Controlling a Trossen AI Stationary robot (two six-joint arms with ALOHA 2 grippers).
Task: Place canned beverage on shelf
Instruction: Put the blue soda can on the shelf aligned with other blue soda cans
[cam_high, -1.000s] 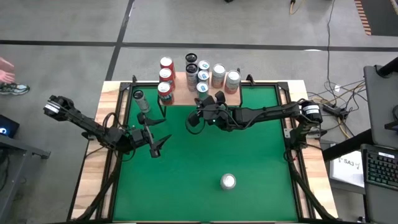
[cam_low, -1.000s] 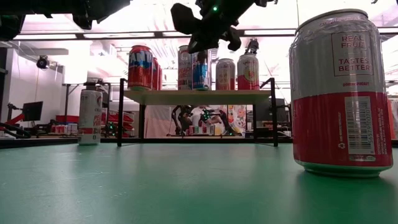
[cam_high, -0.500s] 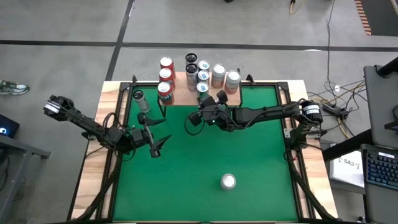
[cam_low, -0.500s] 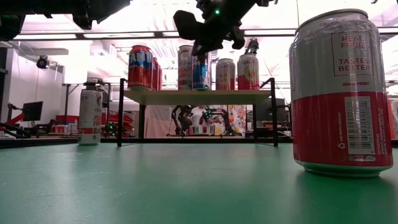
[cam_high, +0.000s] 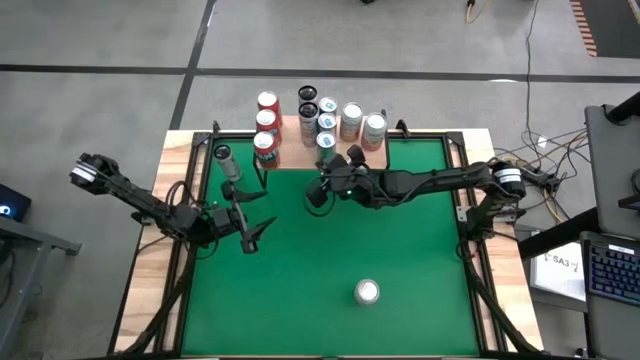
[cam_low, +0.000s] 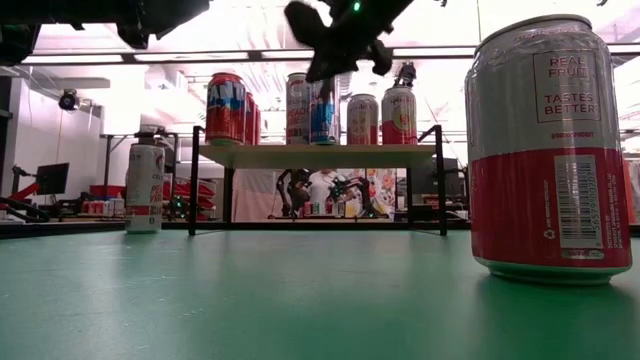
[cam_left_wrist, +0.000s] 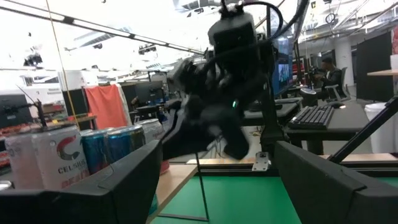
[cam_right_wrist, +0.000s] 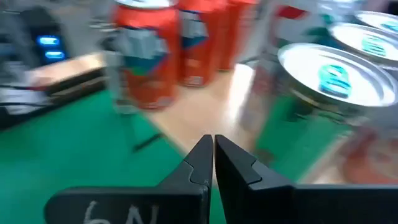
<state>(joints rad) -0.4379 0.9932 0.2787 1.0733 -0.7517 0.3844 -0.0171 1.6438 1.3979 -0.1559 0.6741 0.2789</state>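
Where cans crowd it, shelf (cam_low: 318, 154), pale wood top, black legs

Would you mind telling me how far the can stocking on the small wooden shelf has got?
Done: several cans stand on the light wooden shelf on black legs. In hand: nothing; the right pincer is shut and empty in front of the shelf, and the left pincer is open and empty over the green table. Left: the red-and-white can and the slim silver can stand on the table.
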